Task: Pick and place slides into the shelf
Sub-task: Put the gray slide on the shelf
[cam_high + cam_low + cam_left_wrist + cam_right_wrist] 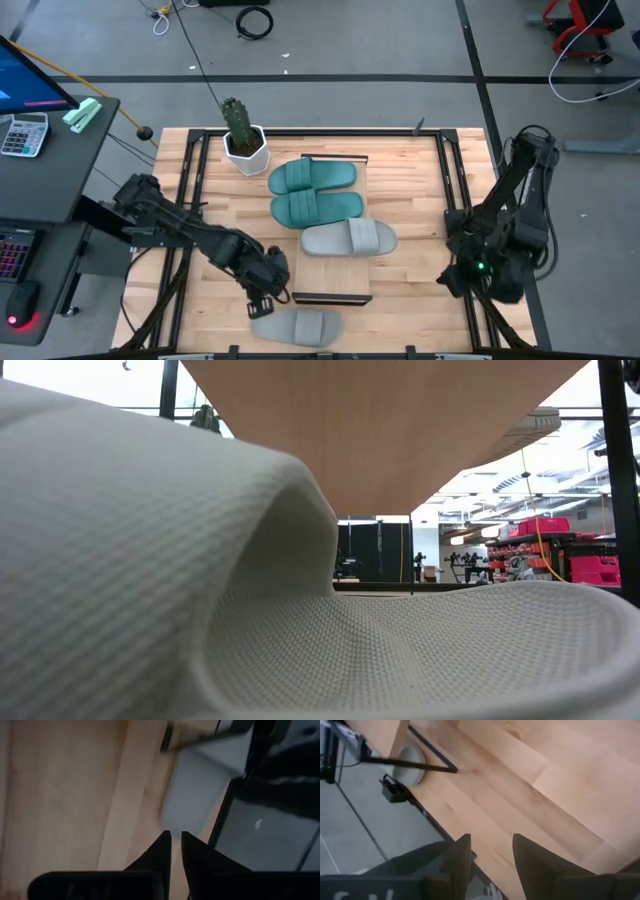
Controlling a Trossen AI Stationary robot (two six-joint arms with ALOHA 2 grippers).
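The left gripper [262,297] hangs well above the table's [400,290] near edge, its arm [170,225] stretched flat and diagonal from the left side, wrist bent down above the loose grey slide [296,325]. In the left wrist view its 2 dark fingers [162,851] stand nearly together with a thin slit between them and nothing caught in it; the pale slide [192,795] lies beyond the tips, apart from them. The right gripper [462,268] waits at the table's right edge, arm folded upright, fingers [460,857] parted over bare planks with nothing between them. The loose grey slide lies on the tabletop at the near edge, long axis running left to right, just past the shelf's [345,270] near end frame; which end is its toe I cannot tell. On the shelf board lie 3 slides, each lengthwise across it: 2 teal slides [312,177] at the far end, side by side and touching, then 1 grey slide [348,239] just nearer. A potted cactus [240,135] stands at the far left. No writing can be read on the slides.
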